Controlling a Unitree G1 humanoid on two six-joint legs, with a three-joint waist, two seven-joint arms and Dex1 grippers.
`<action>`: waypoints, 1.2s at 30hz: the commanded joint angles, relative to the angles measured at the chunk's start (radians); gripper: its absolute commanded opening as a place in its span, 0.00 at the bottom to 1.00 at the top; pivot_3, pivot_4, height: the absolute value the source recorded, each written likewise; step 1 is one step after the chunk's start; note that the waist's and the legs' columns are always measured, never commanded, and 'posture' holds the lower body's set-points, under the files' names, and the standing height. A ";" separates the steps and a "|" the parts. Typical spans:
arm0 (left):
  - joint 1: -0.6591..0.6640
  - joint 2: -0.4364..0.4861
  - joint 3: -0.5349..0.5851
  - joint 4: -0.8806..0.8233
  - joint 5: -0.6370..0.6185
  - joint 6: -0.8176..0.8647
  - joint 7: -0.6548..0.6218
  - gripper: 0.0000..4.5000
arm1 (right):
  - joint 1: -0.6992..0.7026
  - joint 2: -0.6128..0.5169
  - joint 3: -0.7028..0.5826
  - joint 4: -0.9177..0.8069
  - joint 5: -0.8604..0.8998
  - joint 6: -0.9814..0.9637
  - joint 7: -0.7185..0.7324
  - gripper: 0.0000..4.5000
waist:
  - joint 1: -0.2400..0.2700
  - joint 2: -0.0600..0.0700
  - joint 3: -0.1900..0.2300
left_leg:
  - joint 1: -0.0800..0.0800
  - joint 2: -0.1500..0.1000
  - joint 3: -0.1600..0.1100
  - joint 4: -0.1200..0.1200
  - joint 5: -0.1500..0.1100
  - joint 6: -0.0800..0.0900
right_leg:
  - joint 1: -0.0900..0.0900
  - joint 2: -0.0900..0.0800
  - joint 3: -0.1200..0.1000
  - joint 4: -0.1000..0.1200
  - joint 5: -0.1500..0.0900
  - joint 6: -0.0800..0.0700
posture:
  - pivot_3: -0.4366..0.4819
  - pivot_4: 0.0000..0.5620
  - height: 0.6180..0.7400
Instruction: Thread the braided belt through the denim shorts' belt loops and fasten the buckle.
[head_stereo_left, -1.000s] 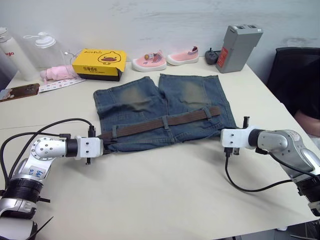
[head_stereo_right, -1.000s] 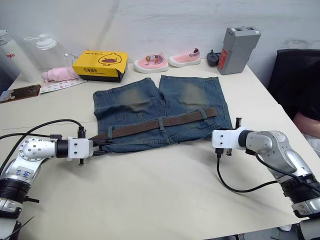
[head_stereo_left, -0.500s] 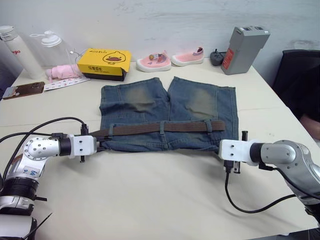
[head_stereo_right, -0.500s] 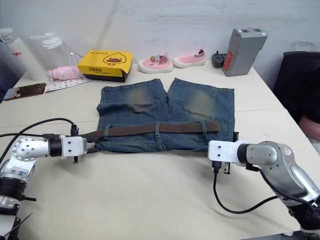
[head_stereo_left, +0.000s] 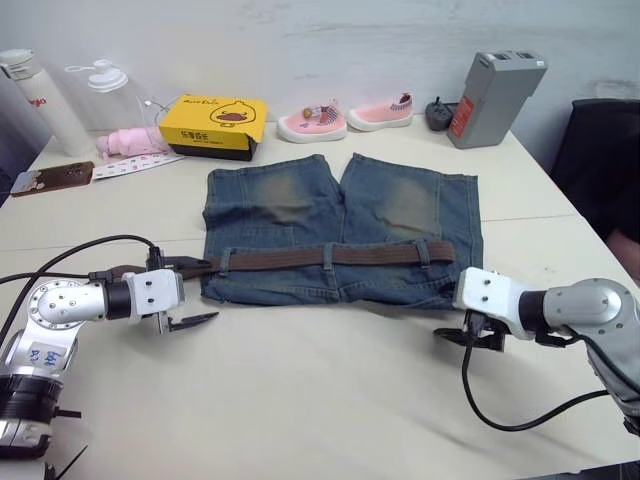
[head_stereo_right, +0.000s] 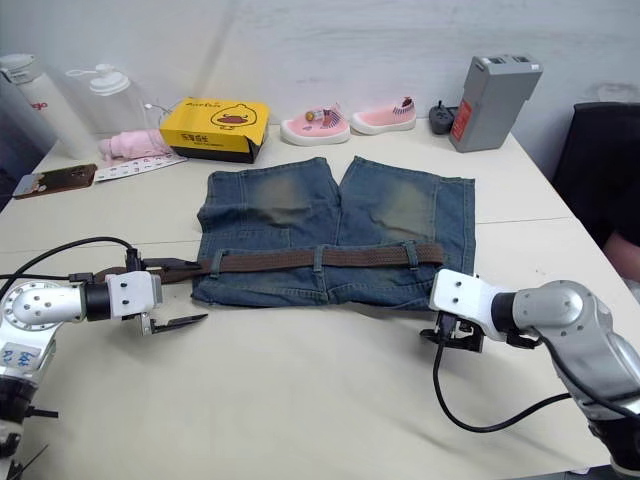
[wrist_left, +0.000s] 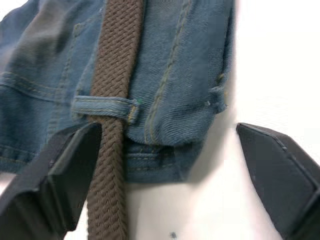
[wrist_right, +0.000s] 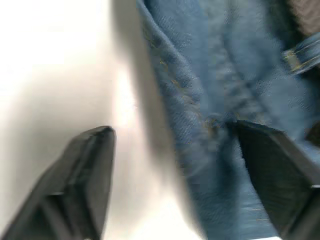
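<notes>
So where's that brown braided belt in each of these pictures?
Left eye view: the braided belt runs across the denim shorts at the near edge.
Right eye view: same strap, same place.
Left wrist view: it passes under a belt loop beside one black finger.
Right wrist view: a dark patch at the corner may be the belt; I cannot tell.
Shared landmark: the shorts.

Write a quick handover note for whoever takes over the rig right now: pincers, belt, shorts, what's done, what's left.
Left pincer: open, at the shorts' left waist corner, one finger beside the belt end.
Right pincer: open, low at the shorts' right waist corner, holding nothing.
Belt lies across the waistband, passing under the loops that show.
Left: fasten the buckle; I can't make it out from here.
</notes>
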 joint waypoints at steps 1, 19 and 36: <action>0.059 0.041 0.070 -0.176 -0.120 0.196 -0.026 1.00 | -0.093 -0.017 -0.139 -0.016 0.251 0.172 0.102 0.96 | -0.002 0.005 0.004 | 0.000 0.000 0.000 0.000 0.001 0.000 | 0.000 0.000 0.000 -0.001 0.000 0.000 | 0.48 0.27 0.05; 0.125 0.005 0.253 -0.347 -0.302 0.517 0.045 1.00 | -0.619 0.309 -0.007 0.615 0.278 0.672 -0.224 0.77 | -0.006 0.006 0.006 | -0.001 -0.003 -0.004 -0.004 0.006 -0.008 | 0.000 0.001 0.002 -0.003 0.005 -0.006 | 0.48 0.27 0.05; -0.342 -0.077 0.229 0.095 -0.485 1.135 0.039 1.00 | -0.566 0.324 -0.059 0.509 0.337 0.628 -0.304 0.02 | -0.008 0.003 0.004 | 0.000 -0.004 -0.003 -0.002 0.010 -0.008 | 0.000 0.002 0.000 0.001 0.006 -0.005 | 0.48 0.27 0.05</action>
